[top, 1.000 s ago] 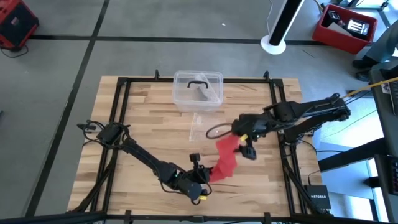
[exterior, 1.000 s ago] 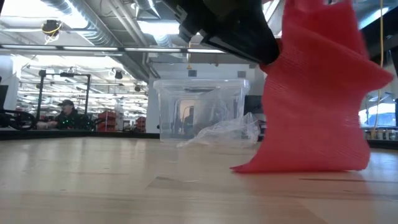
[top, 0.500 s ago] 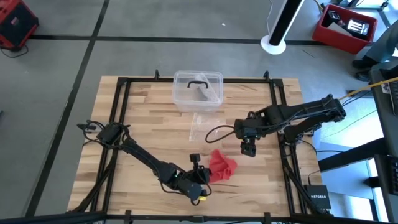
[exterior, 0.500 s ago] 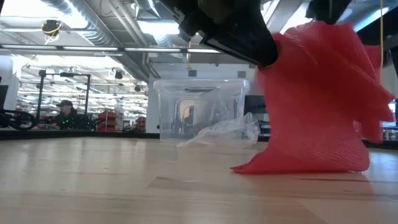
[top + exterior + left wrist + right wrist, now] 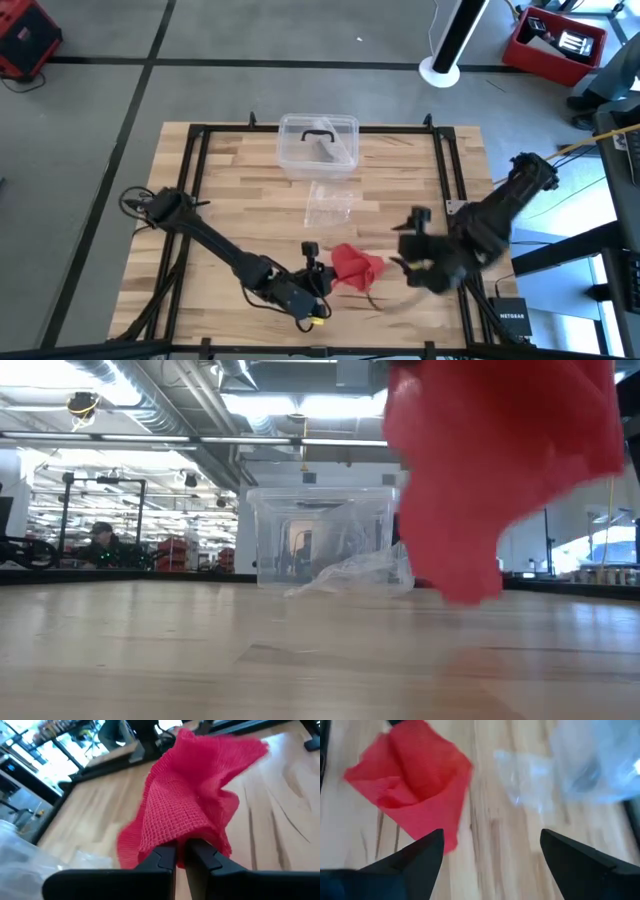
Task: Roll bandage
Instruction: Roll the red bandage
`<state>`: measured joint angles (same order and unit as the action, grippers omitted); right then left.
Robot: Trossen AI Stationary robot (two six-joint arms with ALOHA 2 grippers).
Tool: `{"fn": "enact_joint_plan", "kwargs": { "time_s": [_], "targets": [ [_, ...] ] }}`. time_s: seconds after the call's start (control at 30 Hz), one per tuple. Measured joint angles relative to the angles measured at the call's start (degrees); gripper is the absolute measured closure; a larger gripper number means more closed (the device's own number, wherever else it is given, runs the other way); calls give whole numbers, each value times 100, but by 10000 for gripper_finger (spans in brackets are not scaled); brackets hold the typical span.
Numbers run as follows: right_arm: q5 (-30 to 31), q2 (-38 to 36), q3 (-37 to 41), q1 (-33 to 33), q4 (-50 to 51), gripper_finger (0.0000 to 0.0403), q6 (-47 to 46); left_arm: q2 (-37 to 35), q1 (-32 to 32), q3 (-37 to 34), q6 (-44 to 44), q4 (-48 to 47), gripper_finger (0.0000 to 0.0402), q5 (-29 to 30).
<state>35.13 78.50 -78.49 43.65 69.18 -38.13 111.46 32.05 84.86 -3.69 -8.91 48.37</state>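
Note:
The bandage [image 5: 352,265] is a bunch of red mesh fabric near the table's near edge, at its middle. My left gripper [image 5: 322,278] is shut on the bandage's near left side. In the low view the bandage [image 5: 490,460] hangs above the wood, touching nothing below. The left wrist view shows the bandage [image 5: 192,795] fanning out beyond my left gripper [image 5: 181,857]. My right gripper [image 5: 412,262] hovers to the bandage's right, open, with nothing between its fingers. In its wrist view the bandage [image 5: 415,785] lies ahead of my right gripper [image 5: 492,850]. My left gripper pinches a gathered bunch of the bandage's folds [image 5: 182,842] between its two fingers, several layers together. The fingers [image 5: 165,859] come from the table's near left, slanting slightly down. The bandage spreads loosely beyond them, slack and lifted clear of the table.
A clear plastic box [image 5: 318,146] with a black handle stands at the far middle. A crumpled clear plastic bag [image 5: 330,203] lies in front of it. A black frame [image 5: 448,175] runs along the table's edges. A person [image 5: 100,542] sits in the room beyond.
The bandage's upper end, which stood by my right gripper, has dropped into a bunch beside my left gripper. My left gripper has then risen, lifting the bandage off the table. My right gripper has swung toward the table's near right corner and has turned.

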Motion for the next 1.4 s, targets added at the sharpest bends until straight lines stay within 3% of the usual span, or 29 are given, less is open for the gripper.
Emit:
{"fn": "enact_joint_plan", "kwargs": {
  "time_s": [0.13, 0.23, 0.5, 0.73, 1.07, 1.23, 1.4],
  "targets": [
    [1357, 9, 760, 952, -545, 70, -731, -328, -37, 0, 387, -130, 389, 27],
    [1829, 11, 1576, 1323, -1422, 70, -1072, -516, -76, 0, 593, -106, 389, 42],
    [1515, 184, 3513, 1133, -5064, 70, -1713, -614, -142, 0, 749, -120, 389, 42],
    [1685, 488, 4604, 1073, -7093, 70, -1690, -639, -140, 0, 844, -111, 389, 83],
    [1737, 1589, 5011, 606, -10037, 76, 39, -653, -148, 0, 827, -56, 389, 95],
    [1136, 2123, 5011, 225, -11700, 125, 1122, -651, -142, 0, 799, -53, 389, 95],
    [604, 2184, 5002, 171, -12722, 244, 1831, -651, -142, 0, 799, -54, 389, 96]
  ]
}}
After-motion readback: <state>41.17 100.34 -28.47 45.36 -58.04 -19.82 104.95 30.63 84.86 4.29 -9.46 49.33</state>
